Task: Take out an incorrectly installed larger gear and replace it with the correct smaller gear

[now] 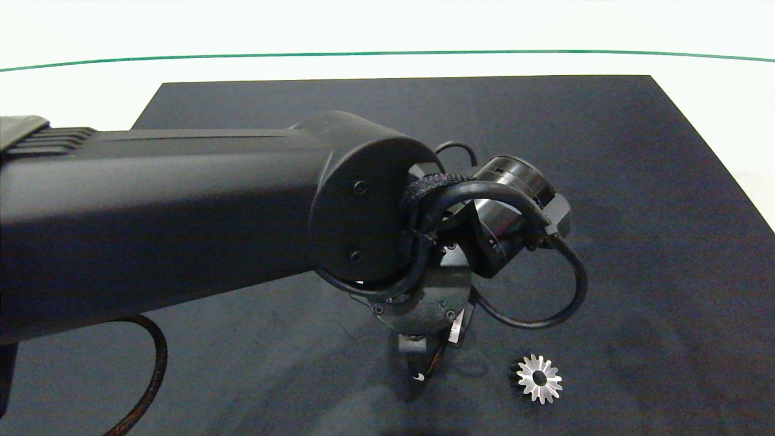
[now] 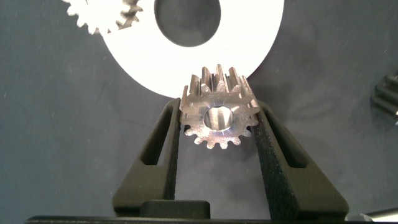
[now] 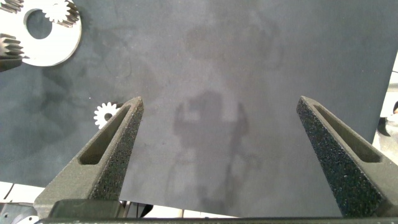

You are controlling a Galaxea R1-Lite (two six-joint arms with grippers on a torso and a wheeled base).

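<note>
- Dark mat (image 1: 636,181) covers most of a white table (image 1: 91,91), and a thin green line (image 1: 387,53) runs across the table at the far side.
- From the left edge of the head view the thick left arm (image 1: 151,218) reaches over the middle of the mat. Its wrist points down and black cables (image 1: 545,303) loop around it.
- The left gripper (image 2: 217,104) is under this wrist, so the head view hides most of it. Its own camera shows it clearly.
- Between its two fingers (image 2: 168,143) the left gripper pinches the smaller gear (image 2: 217,118), with one pad against the teeth on each side.
- The smaller gear is tilted, so its flat face with the round hole looks toward the wrist camera. Its far teeth lie at the rim of a white disc (image 2: 249,56).
- I cannot tell if the gear touches the disc or is just above it.
- The disc is flat on the mat and has a big round hole. Another small gear (image 2: 102,15) sits on the disc on the other side of that hole.
- The larger gear (image 1: 538,379) lies flat on the mat near the front edge, just to the right of the left wrist, and nothing touches it.
- The right gripper (image 3: 220,99) hangs above a bare part of the mat with its fingers spread wide and nothing between them.
- From the right wrist camera the larger gear shows partly behind one finger, and the disc is farther away.
</note>
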